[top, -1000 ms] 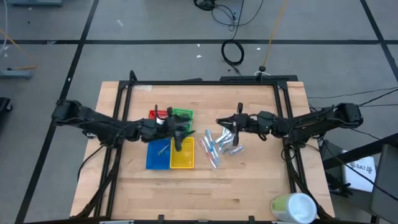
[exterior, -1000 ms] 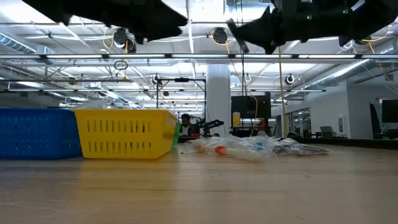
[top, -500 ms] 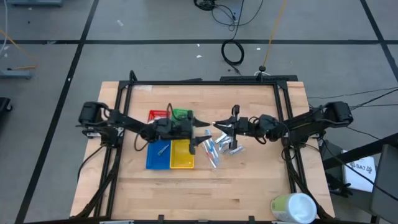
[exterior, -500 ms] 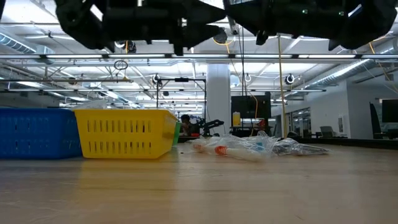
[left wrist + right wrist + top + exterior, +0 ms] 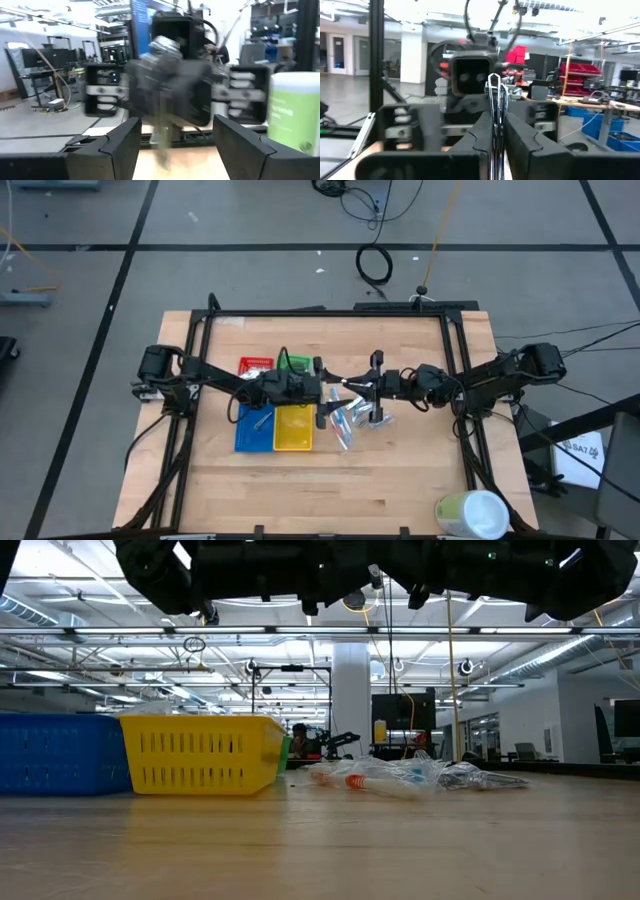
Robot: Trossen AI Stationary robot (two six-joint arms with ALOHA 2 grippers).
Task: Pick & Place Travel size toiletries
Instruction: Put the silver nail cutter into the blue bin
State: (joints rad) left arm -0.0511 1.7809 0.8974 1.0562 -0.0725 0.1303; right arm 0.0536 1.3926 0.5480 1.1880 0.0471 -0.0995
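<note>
A thin, flat, silvery item (image 5: 494, 115) stands edge-on between the fingers of the right gripper (image 5: 349, 384), pinched there and held up in the air, well above the worktop (image 5: 400, 470). It looks like one of the travel size toiletries, most likely a packet or a flattened tube, though I cannot tell which. Its long axis runs along the fingers, pointing straight at the other arm.

The left gripper (image 5: 325, 387) faces it head-on, just beside it, with its fingers (image 5: 118, 142) spread wide and nothing between them. In the left wrist view the right arm's gripper fills the gap between those fingers, so the two are almost nose to nose above the near edge of the pile of toiletries (image 5: 352, 416), just past the yellow tray (image 5: 292, 428).

To me this reads as a hand-over: the held item lies directly ahead of the left gripper, and the open fingers would have to close across its thin faces. The left arm is the nearer to the trays; the blue tray (image 5: 254, 427), red tray (image 5: 254, 365) and green tray (image 5: 293, 363) sit under and behind it.
</note>
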